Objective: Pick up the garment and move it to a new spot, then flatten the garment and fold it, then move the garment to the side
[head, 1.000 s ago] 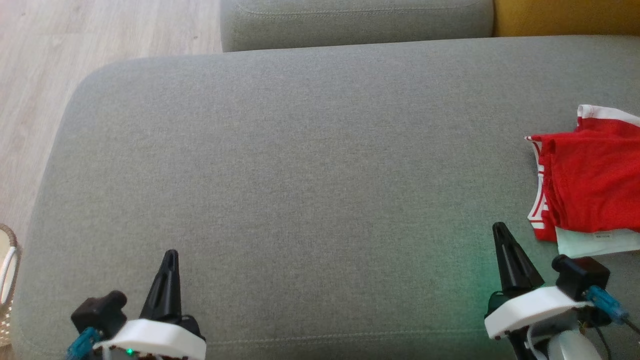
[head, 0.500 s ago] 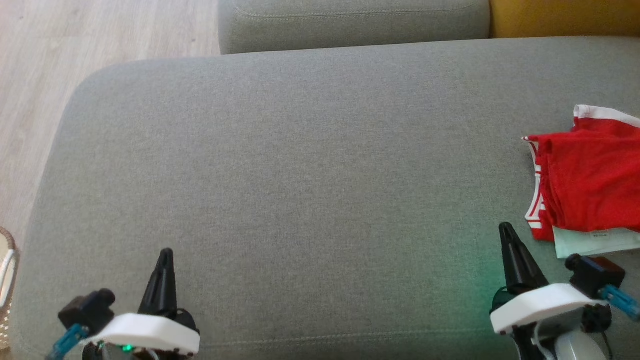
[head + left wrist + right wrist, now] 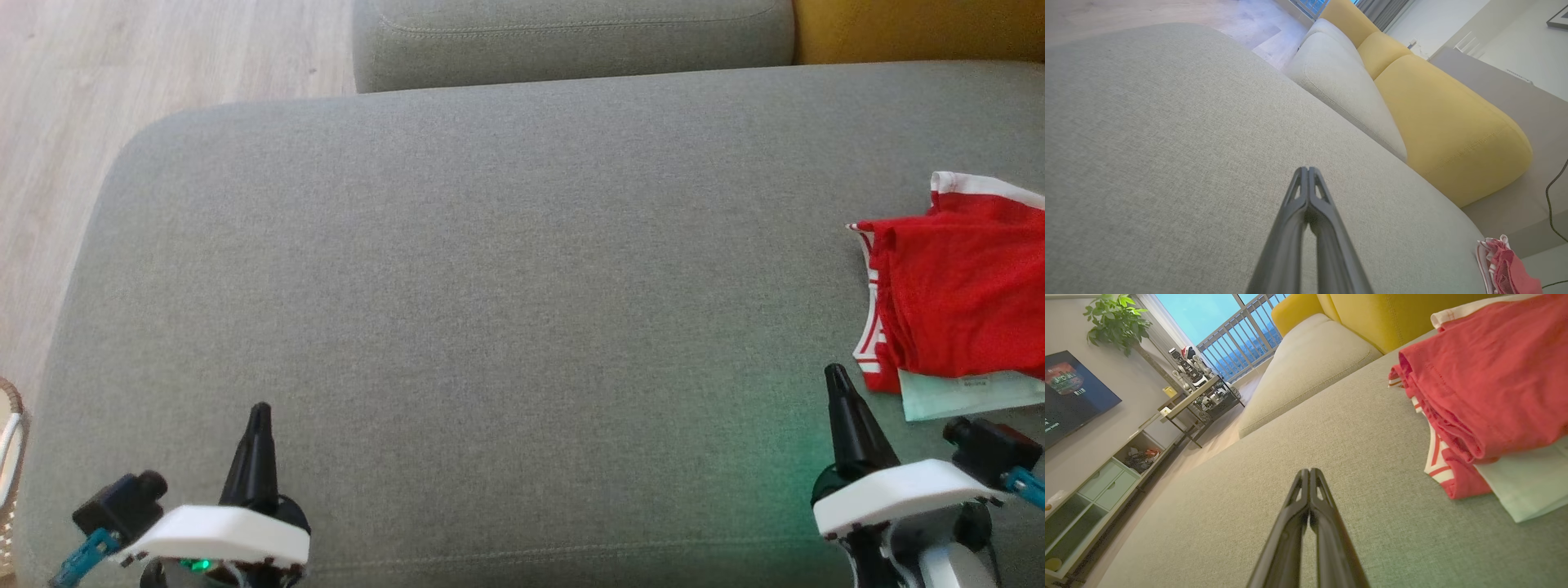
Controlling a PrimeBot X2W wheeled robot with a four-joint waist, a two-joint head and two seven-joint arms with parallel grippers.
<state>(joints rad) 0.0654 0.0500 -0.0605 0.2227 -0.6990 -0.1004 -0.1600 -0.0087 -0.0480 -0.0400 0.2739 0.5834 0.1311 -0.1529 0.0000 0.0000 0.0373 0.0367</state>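
Head view: red garment [image 3: 963, 302] lies folded at frame right on sofa [image 3: 490, 286]; left tool [image 3: 260, 412] and right tool [image 3: 834, 377] clenched, empty; task seemingly complete.

A grey sofa seat [image 3: 490, 286] is spanning most of the frame, with a folded red garment [image 3: 963, 302] lying at its right edge, partly over a pale green cloth [image 3: 963, 394].
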